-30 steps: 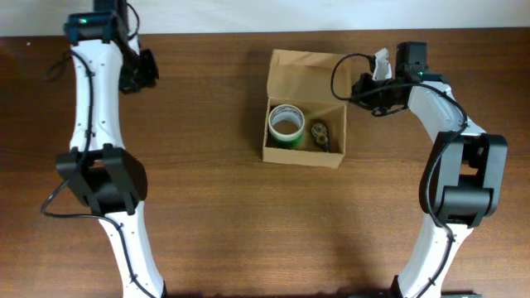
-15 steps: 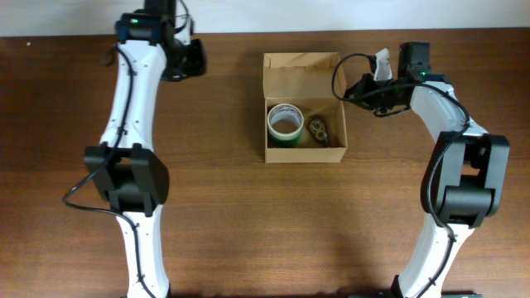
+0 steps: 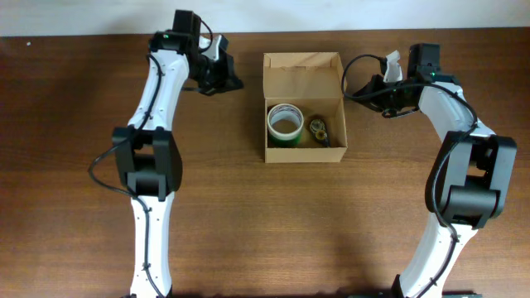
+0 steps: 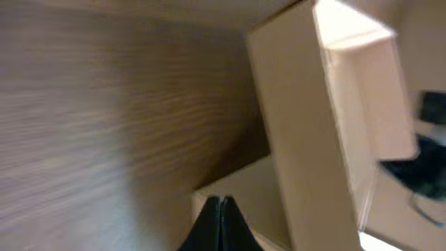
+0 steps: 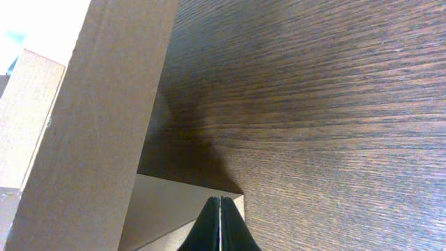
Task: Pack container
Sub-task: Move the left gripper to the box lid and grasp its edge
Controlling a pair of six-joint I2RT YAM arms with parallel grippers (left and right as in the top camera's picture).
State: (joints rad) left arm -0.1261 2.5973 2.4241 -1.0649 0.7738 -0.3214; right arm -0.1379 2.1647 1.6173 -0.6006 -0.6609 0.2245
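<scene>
Left of centre on the wooden surface [image 3: 66,165], hovers with the left claw [image 4: 220,203] near the left wall of the container [image 3: 302,154], apart from it in the overhead view. Holds both fingers pressed together into one dark line, with no gap.

At the middle, stands open, with the lid flap [image 3: 302,70] laid back toward the far edge. Carries a tape roll [image 3: 286,124] inside, white on top and green at the side, in the left part. Carries also a small dark and brass-coloured thing [image 3: 319,132] just beside it on the right; cannot tell what it is.

At the right, rests with the right claw [image 5: 220,202] close to the right wall. Has the fingers shut tight there too, tips over a pale cardboard tab [image 5: 174,209]; cannot tell whether touching it.
</scene>
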